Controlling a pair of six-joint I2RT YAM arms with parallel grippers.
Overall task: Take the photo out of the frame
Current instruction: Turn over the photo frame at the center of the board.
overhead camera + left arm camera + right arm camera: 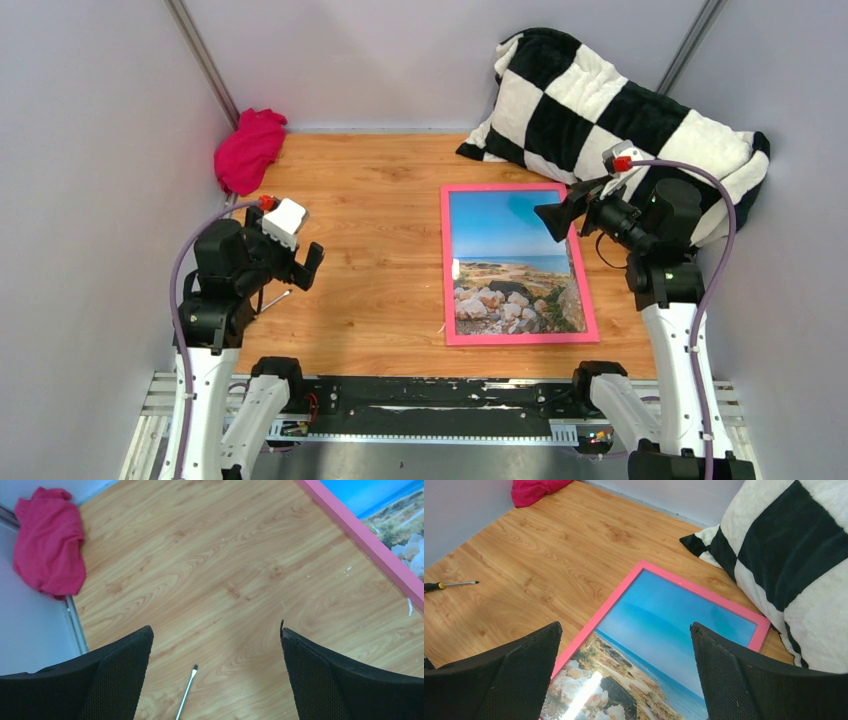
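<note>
The frame (445,262) with a thin pink border lies flat, face up, on the wooden table right of centre. The photo (505,240) of blue sky, sea and pale rocks sits inside it. Both show in the right wrist view, frame (614,592) and photo (664,620), and the frame's edge (360,535) shows in the left wrist view. My right gripper (560,217) is open and empty, above the frame's right edge. My left gripper (305,265) is open and empty over bare table at the left, well away from the frame.
A black-and-white checked pillow (610,110) lies at the back right, beside the frame's far corner. A magenta cloth (248,150) sits in the back left corner. A small screwdriver (186,692) lies on the table under my left gripper. Grey walls close in both sides.
</note>
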